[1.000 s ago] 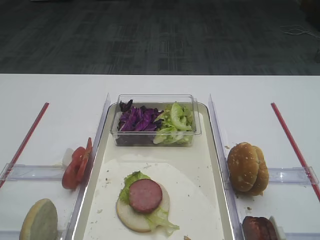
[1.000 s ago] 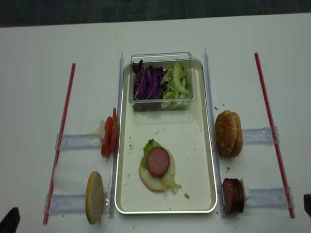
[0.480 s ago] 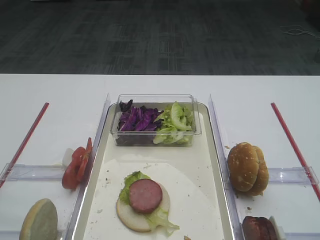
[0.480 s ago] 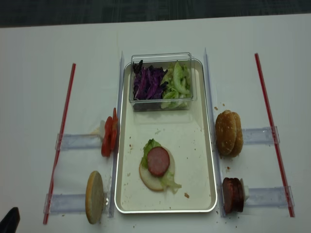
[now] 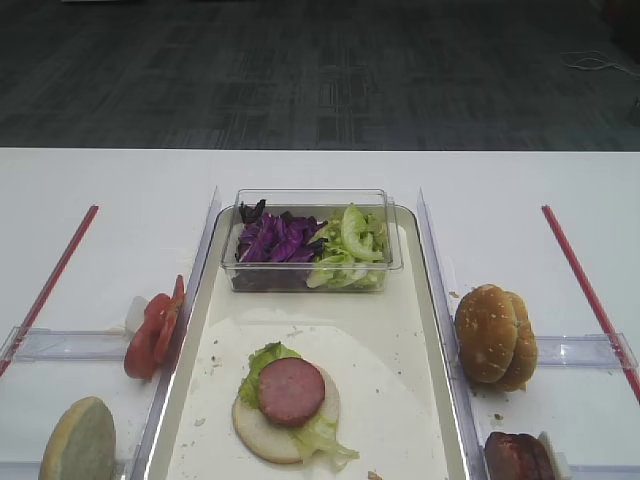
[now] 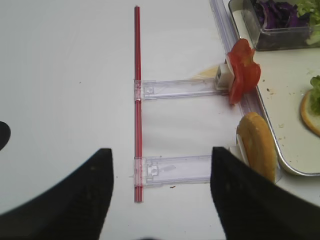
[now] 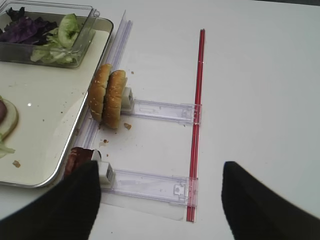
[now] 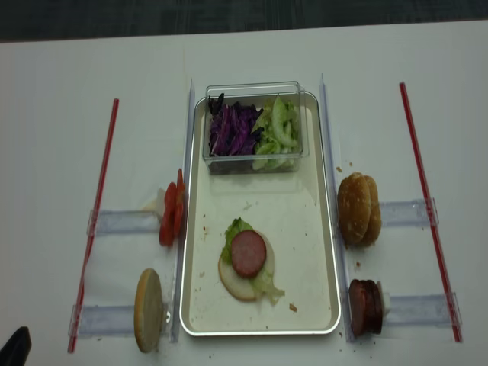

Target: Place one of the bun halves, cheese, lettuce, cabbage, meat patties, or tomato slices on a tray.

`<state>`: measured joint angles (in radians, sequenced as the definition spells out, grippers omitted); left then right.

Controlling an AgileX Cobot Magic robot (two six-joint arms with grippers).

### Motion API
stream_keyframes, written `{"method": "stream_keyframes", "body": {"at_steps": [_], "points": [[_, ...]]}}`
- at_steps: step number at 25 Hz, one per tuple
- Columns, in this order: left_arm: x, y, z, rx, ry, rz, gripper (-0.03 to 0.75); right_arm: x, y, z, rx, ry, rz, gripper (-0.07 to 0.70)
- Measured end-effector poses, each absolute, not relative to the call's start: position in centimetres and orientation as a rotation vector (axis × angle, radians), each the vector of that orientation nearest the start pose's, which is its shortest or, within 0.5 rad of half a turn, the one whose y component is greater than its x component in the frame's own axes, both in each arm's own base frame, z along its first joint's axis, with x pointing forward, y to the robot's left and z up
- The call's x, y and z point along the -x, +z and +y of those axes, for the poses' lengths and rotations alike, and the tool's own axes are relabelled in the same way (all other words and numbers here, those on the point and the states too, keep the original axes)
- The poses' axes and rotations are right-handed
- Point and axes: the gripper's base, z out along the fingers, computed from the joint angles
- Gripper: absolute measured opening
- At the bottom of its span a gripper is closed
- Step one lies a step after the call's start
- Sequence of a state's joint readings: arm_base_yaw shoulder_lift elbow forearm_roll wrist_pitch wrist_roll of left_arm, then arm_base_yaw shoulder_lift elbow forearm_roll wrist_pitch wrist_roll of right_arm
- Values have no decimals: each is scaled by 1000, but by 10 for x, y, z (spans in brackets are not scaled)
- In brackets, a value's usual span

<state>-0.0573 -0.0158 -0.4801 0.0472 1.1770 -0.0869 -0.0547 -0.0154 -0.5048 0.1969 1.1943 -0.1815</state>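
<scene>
Take the tray (image 8: 326, 229) as your landmark. In the front exterior view its near rim is cut off, and so are the single bun half (image 5: 77, 441) to its left and the stack of meat patties (image 5: 518, 456) to its right. From the right wrist view you see only the tray's right part, with the bun base (image 7: 7, 120) on it half out of frame.

On the tray's middle lies a cream bun base (image 8: 242, 274) with lettuce (image 8: 235, 231) and one meat patty (image 8: 248, 253) on top. The clear tub (image 8: 254, 90) sits at the tray's far end, cabbage (image 8: 232, 130) on its left side and more lettuce on its right.

Just right of the tray stand two bun halves (image 8: 358, 209) on edge; just left of it, the tomato slices (image 8: 171, 215) upright against a small holder.

Your right gripper (image 7: 160, 200) shows only two dark fingertips, spread wide and holding nothing, hovering right of the tray near the patty stack. Your left gripper (image 6: 160, 195) is likewise released and empty, left of the tray by the single bun half.

Since a second ago the food has not moved; in the overhead view a dark shape at the lower right edge has gone.
</scene>
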Motion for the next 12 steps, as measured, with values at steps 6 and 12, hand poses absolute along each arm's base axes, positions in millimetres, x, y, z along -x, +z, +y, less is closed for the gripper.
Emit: {"method": "stream_keyframes", "body": {"at_steps": [6, 12], "points": [[10, 263, 5, 38, -25, 2163, 430, 8, 265, 17, 169, 90, 2114, 513], [10, 263, 5, 38, -25, 2163, 430, 7, 265, 16, 157, 87, 2107, 513]]}}
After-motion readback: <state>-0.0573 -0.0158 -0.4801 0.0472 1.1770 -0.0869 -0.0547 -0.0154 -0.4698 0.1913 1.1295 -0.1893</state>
